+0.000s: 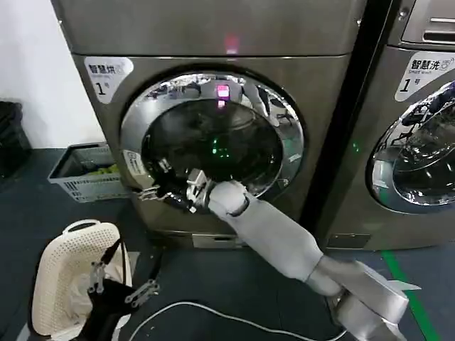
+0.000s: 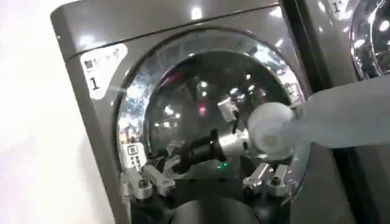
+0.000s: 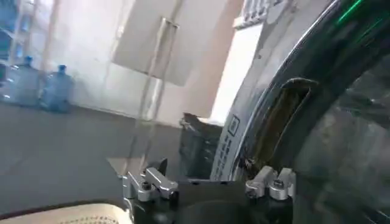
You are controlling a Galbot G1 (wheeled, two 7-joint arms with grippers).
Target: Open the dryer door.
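The dryer labelled 1 has a round glass door in a chrome rim, lying flat against its front. My right gripper is at the door's lower left rim, open, with nothing held. In the right wrist view the gripper sits just off the dark handle recess in the rim. My left gripper hangs open low at the left, well away from the machine. The left wrist view shows the same door, with the left gripper empty.
A second machine stands at the right. A grey crate sits on the floor left of the dryer. A white laundry basket is under my left arm. A white cable runs across the dark floor.
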